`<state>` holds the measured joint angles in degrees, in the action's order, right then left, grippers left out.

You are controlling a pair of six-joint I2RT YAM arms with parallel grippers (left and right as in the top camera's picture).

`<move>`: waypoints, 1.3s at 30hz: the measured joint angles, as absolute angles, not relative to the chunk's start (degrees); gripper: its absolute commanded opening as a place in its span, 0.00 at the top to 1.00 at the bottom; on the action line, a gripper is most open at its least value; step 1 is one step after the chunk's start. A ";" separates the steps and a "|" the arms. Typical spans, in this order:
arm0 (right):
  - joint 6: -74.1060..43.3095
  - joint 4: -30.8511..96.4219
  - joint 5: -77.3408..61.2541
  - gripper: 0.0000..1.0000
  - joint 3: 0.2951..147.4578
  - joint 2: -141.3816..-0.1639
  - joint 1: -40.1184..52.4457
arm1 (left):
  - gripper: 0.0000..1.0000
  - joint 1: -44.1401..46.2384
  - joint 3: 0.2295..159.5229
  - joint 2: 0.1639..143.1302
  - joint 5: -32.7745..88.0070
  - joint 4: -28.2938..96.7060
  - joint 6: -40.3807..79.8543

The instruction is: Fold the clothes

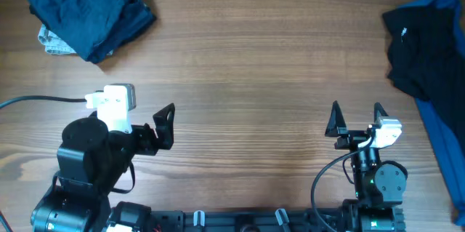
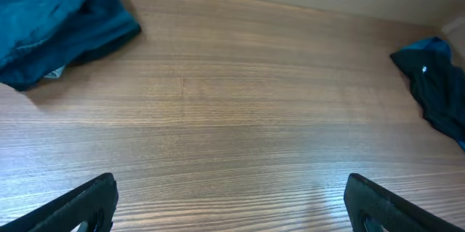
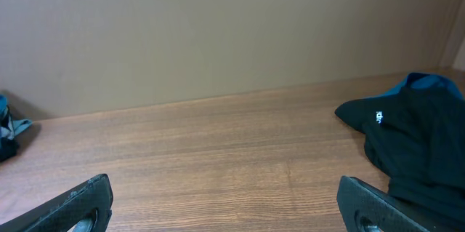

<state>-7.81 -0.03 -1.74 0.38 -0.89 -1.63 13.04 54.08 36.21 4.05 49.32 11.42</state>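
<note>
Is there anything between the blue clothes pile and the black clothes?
Nothing. Only bare wooden table lies between the blue clothes pile and the black clothes; the overhead view shows it.

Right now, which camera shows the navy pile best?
Overhead: the navy pile shows nearly whole, top left. Left wrist crops it at the frame corner. Right wrist catches only a sliver at its left edge.
</note>
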 measured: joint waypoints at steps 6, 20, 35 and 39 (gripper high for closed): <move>-7.60 -0.03 -1.74 0.00 0.38 -0.91 -1.63 | 0.00 13.04 54.08 36.21 4.05 49.32 11.42; -7.60 -0.03 -1.91 0.00 0.38 -0.91 -1.63 | 0.00 13.04 54.08 36.21 4.05 50.72 11.42; -7.57 -0.01 -2.00 0.00 0.38 -0.89 -1.63 | 0.00 4.86 29.95 17.17 10.59 30.30 11.46; -7.57 -0.01 -2.15 0.01 0.36 -0.89 -1.63 | 0.00 4.49 18.15 11.64 11.57 15.57 13.02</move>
<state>-7.57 -0.01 -2.15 0.36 -0.89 -1.63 4.49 18.15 11.64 11.57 15.57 13.02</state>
